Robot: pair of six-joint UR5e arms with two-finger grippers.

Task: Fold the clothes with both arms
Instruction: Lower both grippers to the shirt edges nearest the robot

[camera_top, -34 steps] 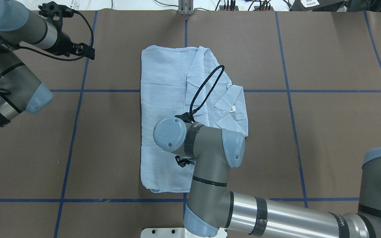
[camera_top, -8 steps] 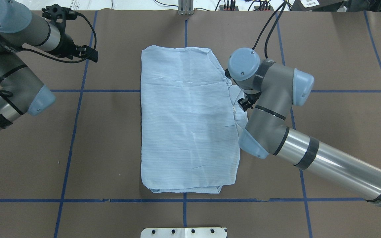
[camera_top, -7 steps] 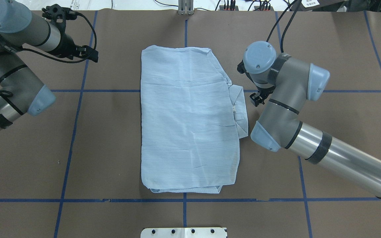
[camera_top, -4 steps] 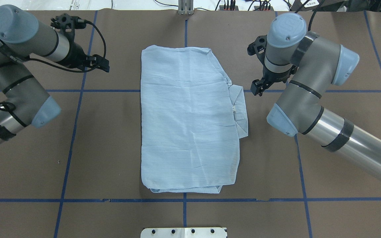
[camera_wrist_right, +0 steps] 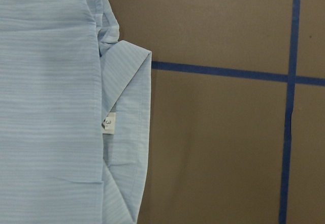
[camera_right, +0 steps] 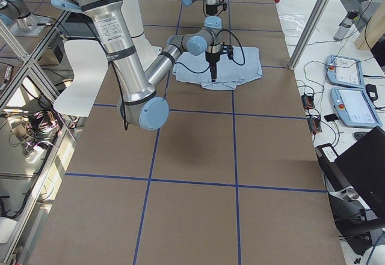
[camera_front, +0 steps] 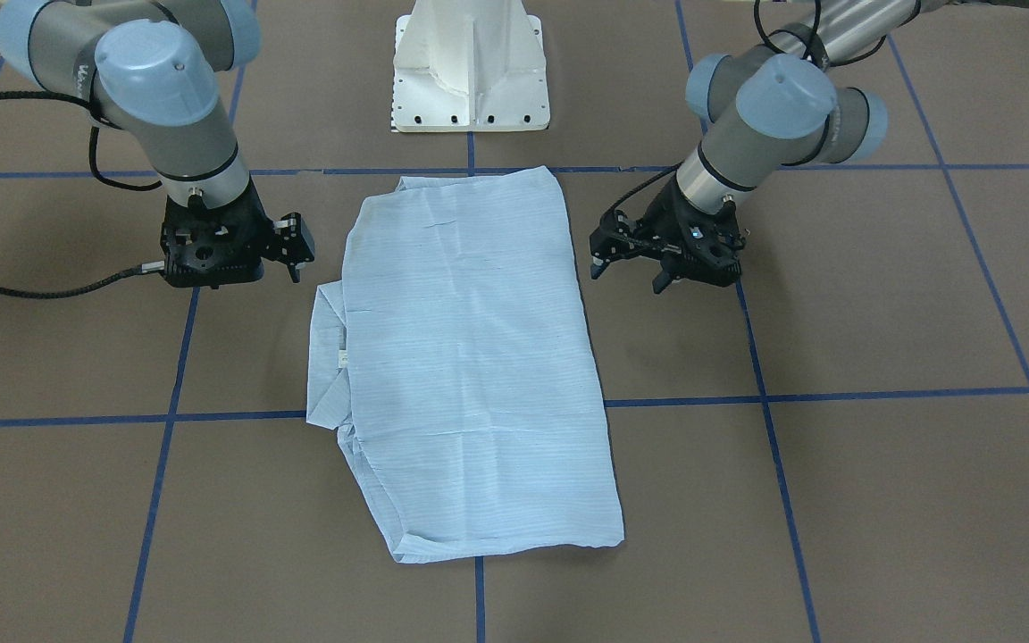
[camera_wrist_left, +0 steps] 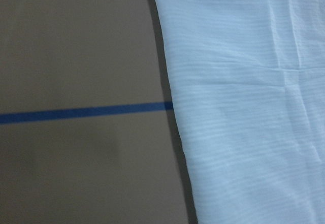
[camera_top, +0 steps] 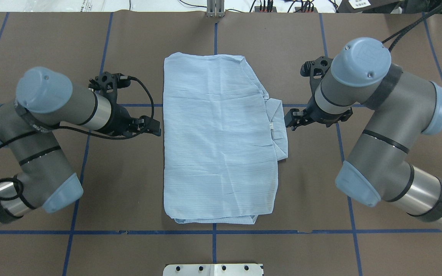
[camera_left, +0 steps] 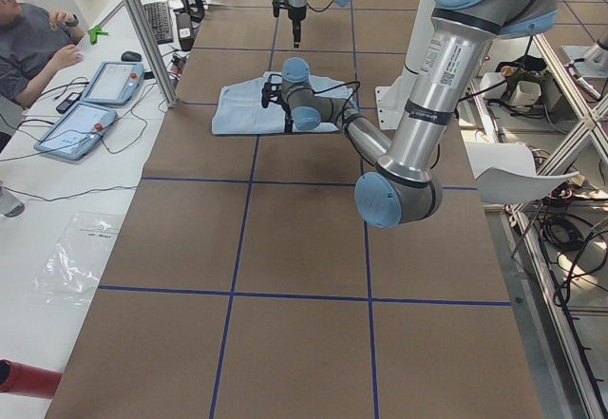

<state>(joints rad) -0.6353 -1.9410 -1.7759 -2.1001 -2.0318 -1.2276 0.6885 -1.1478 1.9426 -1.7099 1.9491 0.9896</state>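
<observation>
The light-blue striped shirt [camera_top: 217, 145] lies folded into a tall rectangle in the middle of the table, also in the front view [camera_front: 470, 357]. Its collar [camera_top: 279, 130] and white neck label [camera_wrist_right: 109, 123] stick out from under the right edge. My left gripper [camera_top: 155, 129] hangs just off the shirt's left edge, open and empty; the front view shows its jaws spread [camera_front: 631, 272]. My right gripper [camera_top: 292, 120] hangs just off the collar, open and empty [camera_front: 293, 250]. Neither touches the cloth.
Brown paper with blue tape lines [camera_top: 90, 105] covers the table. The white pedestal base [camera_front: 470, 71] stands at the robot's edge. An operator [camera_left: 28, 48] and teach pendants [camera_left: 109, 82] are beyond the far edge.
The right arm laid a fold over the shirt front, let go and pulled away right. The left gripper has since swung in, and both are still moving beside the shirt's left and right edges.
</observation>
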